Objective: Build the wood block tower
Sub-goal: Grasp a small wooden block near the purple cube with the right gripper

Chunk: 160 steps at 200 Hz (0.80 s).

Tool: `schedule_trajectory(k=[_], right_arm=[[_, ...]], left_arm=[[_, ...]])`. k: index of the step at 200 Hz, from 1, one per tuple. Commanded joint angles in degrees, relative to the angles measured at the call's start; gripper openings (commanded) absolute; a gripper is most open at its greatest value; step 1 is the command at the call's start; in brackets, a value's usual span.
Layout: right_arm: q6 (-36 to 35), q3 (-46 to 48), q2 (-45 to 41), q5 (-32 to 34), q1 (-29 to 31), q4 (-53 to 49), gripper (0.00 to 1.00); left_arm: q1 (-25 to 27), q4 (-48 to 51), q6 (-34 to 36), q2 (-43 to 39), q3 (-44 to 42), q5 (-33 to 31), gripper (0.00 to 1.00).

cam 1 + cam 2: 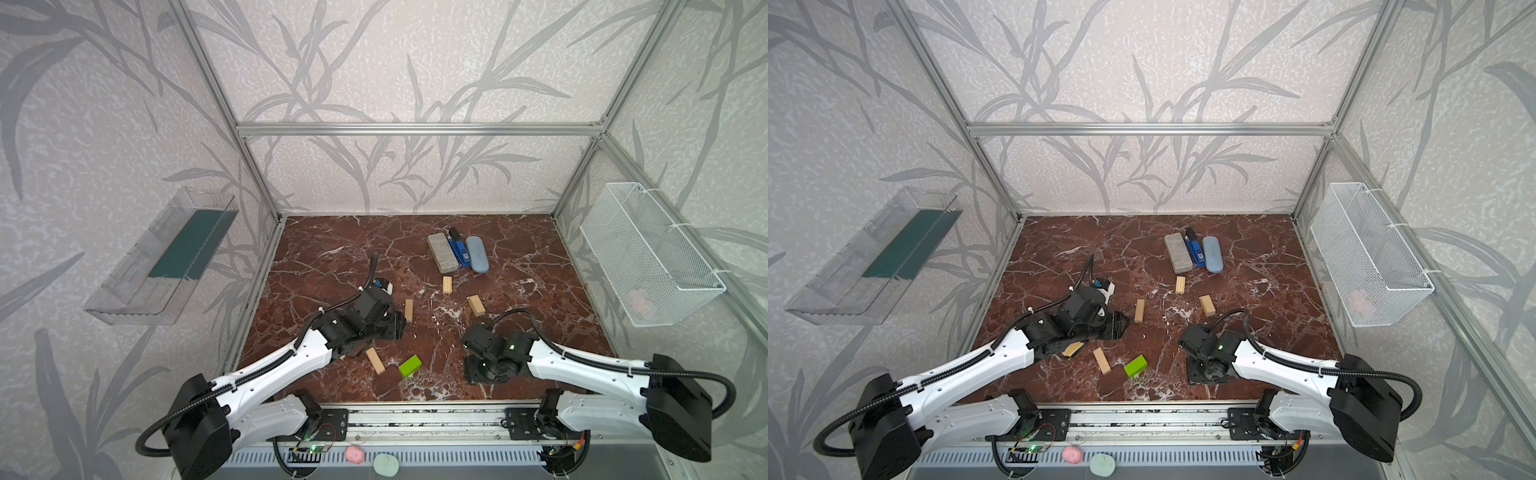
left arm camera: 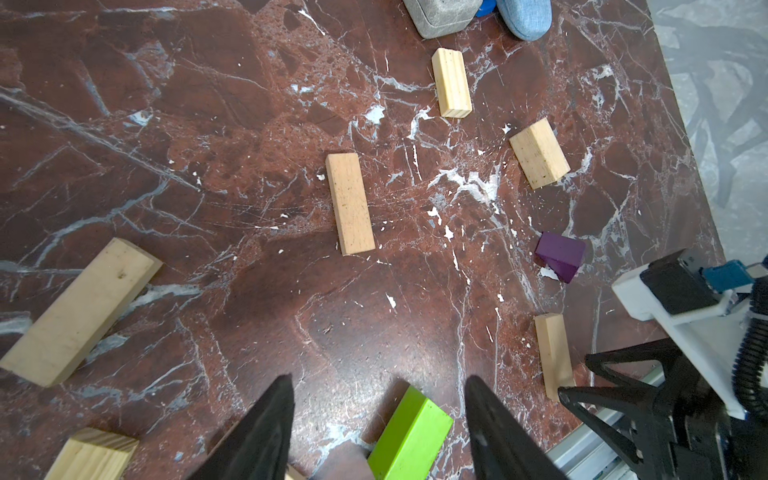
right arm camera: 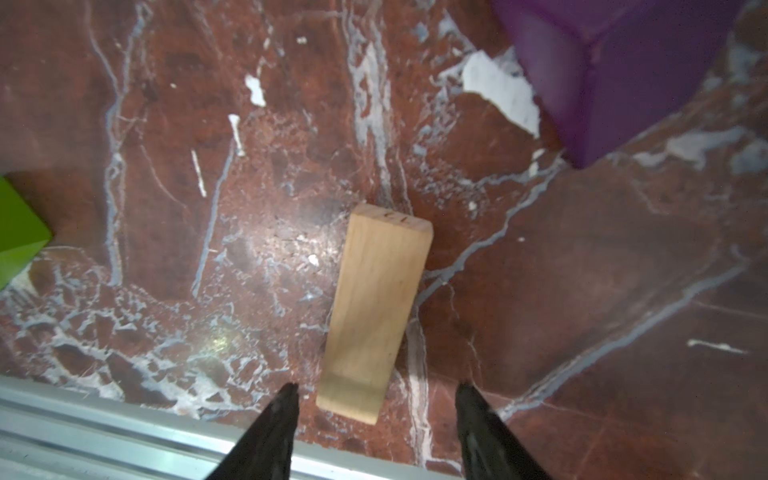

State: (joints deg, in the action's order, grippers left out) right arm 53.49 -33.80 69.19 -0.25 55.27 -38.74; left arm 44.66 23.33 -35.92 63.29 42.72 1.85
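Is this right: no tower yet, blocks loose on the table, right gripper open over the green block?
No. The right wrist view shows the right gripper open over a pale wood block; the green block lies off to one side. The rest holds.

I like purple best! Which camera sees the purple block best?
The left wrist view: the purple block shows whole and sharp there. The right wrist view has it closer but blurry and cut off at the picture's edge. In both top views I cannot find it.
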Motion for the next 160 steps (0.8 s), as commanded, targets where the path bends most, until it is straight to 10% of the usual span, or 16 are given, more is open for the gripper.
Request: schedule_trajectory(k=[1,160], right_arm=[[2.33,-1.58,1.27,2.9,0.87,1.04,0.55],[-0.27,-4.47,8.65,5.7,1.21,3.24,0.32]], left_arm=[[-0.19,0.4,0.57,-1.58,-0.96,-0.98,0.64],[-1.24,-1.34,-0.1,-1.46,-2.42,-1.52,0.64]])
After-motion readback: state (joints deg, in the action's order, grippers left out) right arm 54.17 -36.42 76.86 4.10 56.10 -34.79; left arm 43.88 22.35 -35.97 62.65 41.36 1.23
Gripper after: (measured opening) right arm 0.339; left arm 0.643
